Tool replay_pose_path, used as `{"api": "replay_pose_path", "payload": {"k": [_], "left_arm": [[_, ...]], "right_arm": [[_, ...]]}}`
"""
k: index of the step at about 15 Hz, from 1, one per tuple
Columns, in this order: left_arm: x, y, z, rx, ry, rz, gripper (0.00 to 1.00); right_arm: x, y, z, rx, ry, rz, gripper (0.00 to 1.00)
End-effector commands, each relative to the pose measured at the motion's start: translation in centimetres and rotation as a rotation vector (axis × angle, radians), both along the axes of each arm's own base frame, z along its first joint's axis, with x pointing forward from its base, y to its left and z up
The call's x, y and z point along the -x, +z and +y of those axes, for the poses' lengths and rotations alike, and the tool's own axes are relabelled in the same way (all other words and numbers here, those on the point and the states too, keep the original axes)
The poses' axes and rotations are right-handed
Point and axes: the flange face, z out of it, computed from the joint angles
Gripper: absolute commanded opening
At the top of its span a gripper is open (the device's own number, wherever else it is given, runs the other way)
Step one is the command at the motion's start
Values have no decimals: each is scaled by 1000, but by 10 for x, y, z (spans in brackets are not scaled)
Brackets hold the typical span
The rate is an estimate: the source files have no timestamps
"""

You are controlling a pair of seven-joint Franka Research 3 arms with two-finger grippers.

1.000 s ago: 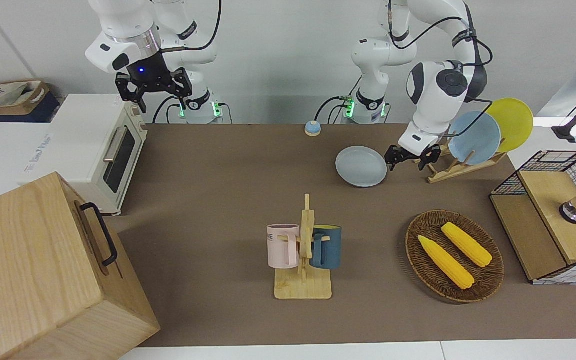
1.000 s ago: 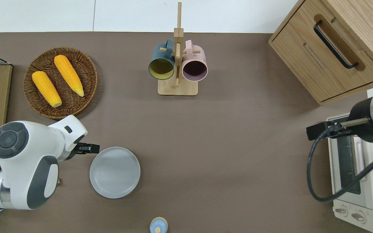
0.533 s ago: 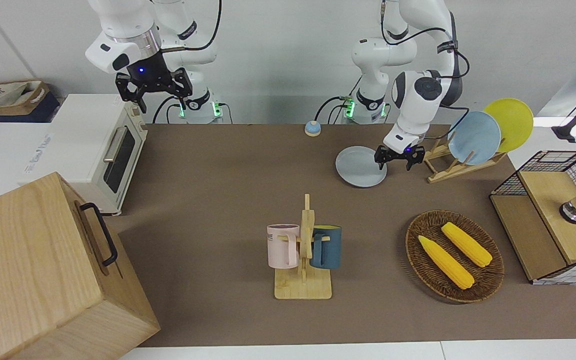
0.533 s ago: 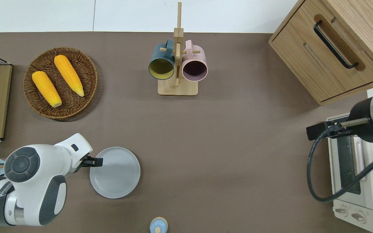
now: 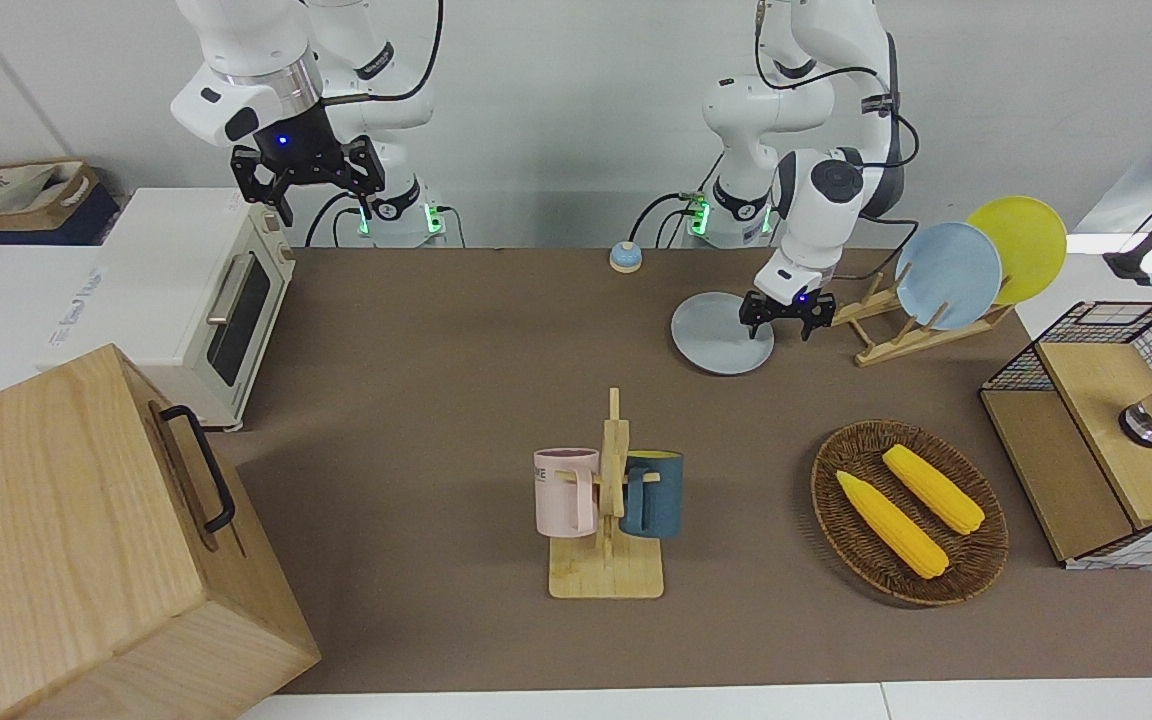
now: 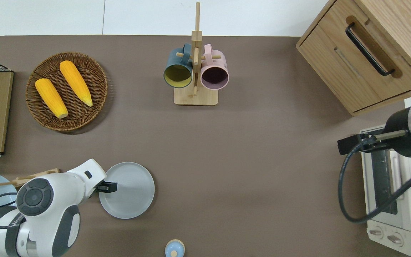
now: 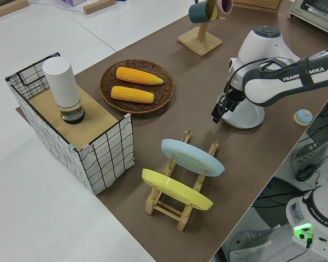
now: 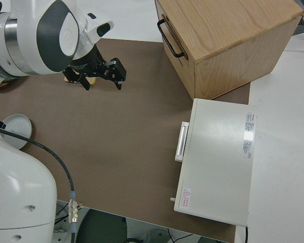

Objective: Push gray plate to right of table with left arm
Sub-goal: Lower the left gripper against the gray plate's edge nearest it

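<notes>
The gray plate (image 5: 716,335) lies flat on the brown table (image 5: 436,400), near the robots toward the left arm's end. It also shows in the overhead view (image 6: 130,192) and the left side view (image 7: 247,116). My left gripper (image 5: 779,322) is open and low at the plate's rim, on the side toward the plate rack. In the overhead view (image 6: 107,186) one finger reaches just over the plate's edge. It holds nothing. My right gripper (image 5: 304,178) is open and parked.
A wooden rack (image 5: 896,325) with a light blue plate (image 5: 948,275) and a yellow plate (image 5: 1021,245) stands close beside the left gripper. A wicker basket (image 5: 908,510) of corn, a mug tree (image 5: 608,500), a small blue bell (image 5: 625,257), a toaster oven (image 5: 216,300) and a wooden cabinet (image 5: 86,540) also stand here.
My left gripper has swung from beside the rack toward the gray plate and now reaches its rim. The plate has not visibly moved. The right arm has not moved.
</notes>
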Motion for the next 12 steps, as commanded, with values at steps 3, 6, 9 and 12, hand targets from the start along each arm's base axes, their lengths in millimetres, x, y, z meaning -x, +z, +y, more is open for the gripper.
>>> {"api": "replay_pose_path", "payload": {"k": [3,6,9,12], "left_arm": [[11,-7,-1,9,-13,-15,985],[13,-10,-6,11,-21,-16,814],[14,-15,-10,12,-32,-6,394],[15,-16,-15,11,-42,-3,1]], "right_arm": [[3,4,-3,-9,-6,3,983],[3,4,-2,-9,-4,3,983],[3,4,-3,-9,-6,5,983],[3,4,-2,-9,-6,3,983]]}}
